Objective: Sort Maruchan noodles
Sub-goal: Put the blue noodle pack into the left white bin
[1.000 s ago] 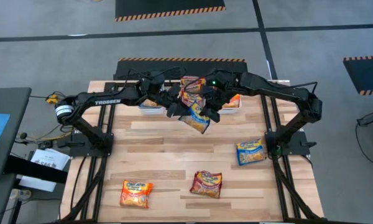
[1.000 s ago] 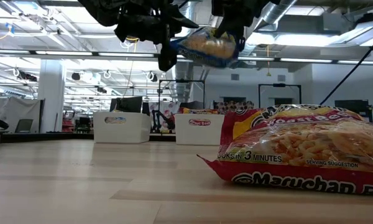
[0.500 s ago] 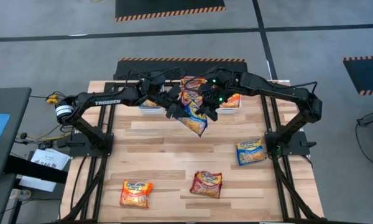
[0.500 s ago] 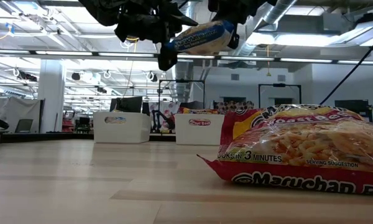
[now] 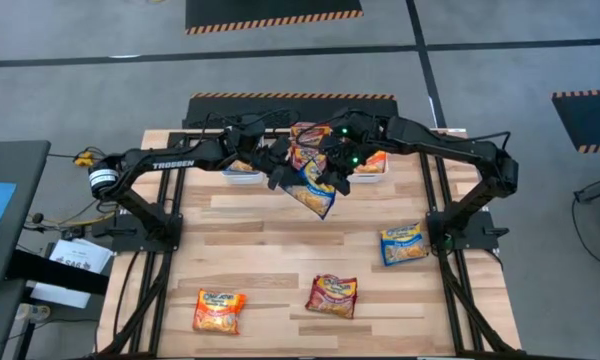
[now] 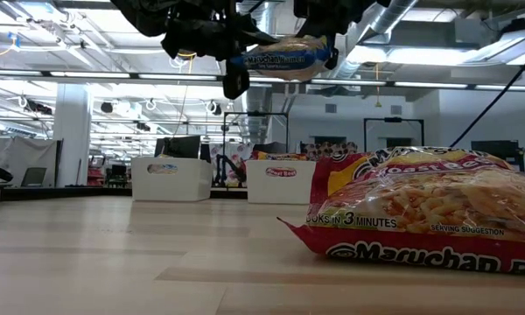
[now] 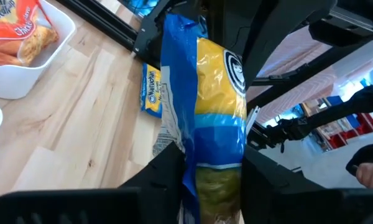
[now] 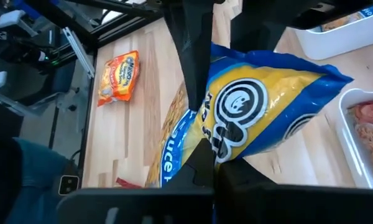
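A blue Maruchan noodles packet (image 5: 315, 193) hangs high over the table's far middle, level in the low view (image 6: 280, 59). Both grippers are at it: my left gripper (image 5: 286, 178) still closing at its left end, my right gripper (image 5: 332, 178) shut at its right end. Loose packets lie flat on the table: an orange one (image 5: 218, 310), a maroon one (image 5: 332, 295) and a blue one (image 5: 403, 243). The maroon one fills the low view's right side (image 6: 420, 206). My left gripper has the blue packet's near end (image 7: 202, 171) between its two fingers (image 7: 165, 171), one on either side. It comes level from the table's left. The packet is clear of the table. My right gripper pinches the packet's edge (image 8: 214, 146) at the opposite end between its shut fingers (image 8: 199, 177). It comes from the table's right. The packet stretches level away from it toward the other gripper, whose finger (image 8: 193, 56) lies across the far end.
Three white bins stand along the far edge: left (image 5: 242, 172), middle (image 5: 305, 140), right (image 5: 375, 162), each holding packets. The near half of the wooden table (image 5: 270, 250) carries only the three loose packets.
The blue packet hung slanted below my right gripper a second ago. It has swung up to level, and its left end has come in between my left gripper's fingers. Both arms have stayed over the far middle.
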